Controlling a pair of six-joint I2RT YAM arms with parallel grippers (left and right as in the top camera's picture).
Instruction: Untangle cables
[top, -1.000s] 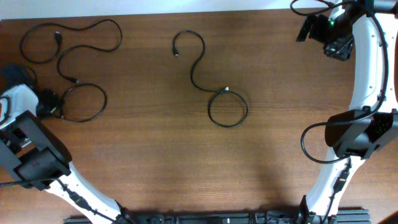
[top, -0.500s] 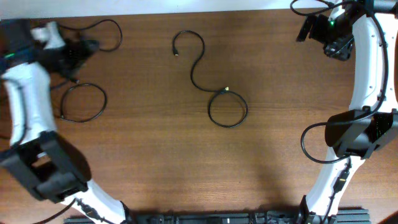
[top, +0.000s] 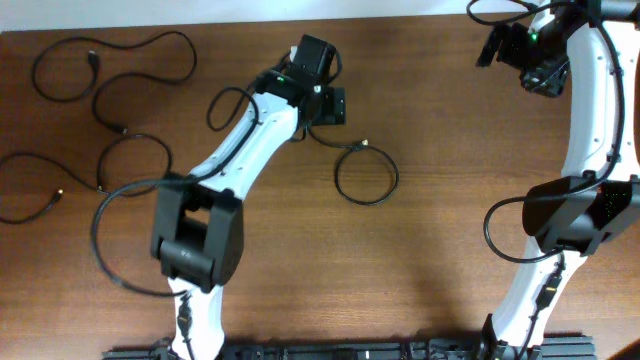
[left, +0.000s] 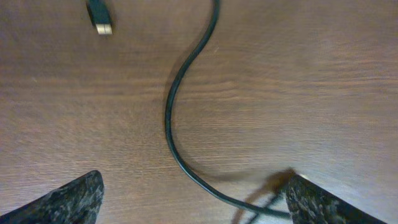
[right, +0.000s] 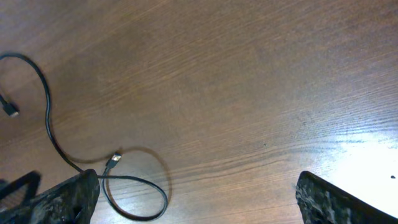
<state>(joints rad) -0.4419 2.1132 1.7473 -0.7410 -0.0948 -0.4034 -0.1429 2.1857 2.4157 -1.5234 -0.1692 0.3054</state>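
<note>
Where the overhead view looks down on the brown wooden worktop (top: 450, 250), you see the left arm (top: 240, 150) stretched diagonally to the centre and the right arm (top: 590, 120) standing along the right edge. Your left claw (top: 332, 106) hangs over the upper run of the centre cable (top: 366, 178), whose lower end curls into a round loop lying flat on the wood, near the claw. In the left wrist view its fingers (left: 62, 199) are spread wide, and the cable's curve runs down between them toward the right-hand finger; you cannot tell whether it touches. Your right claw (top: 497, 47) sits at the far right corner, well apart from every cord, its fingers (right: 336, 199) likewise spread wide over bare wood. The other cables (top: 130, 62) lie as loose, crossing curves at the upper left of the worktop. One small plug (left: 100, 17) of the centre cable rests near its curve.
</note>
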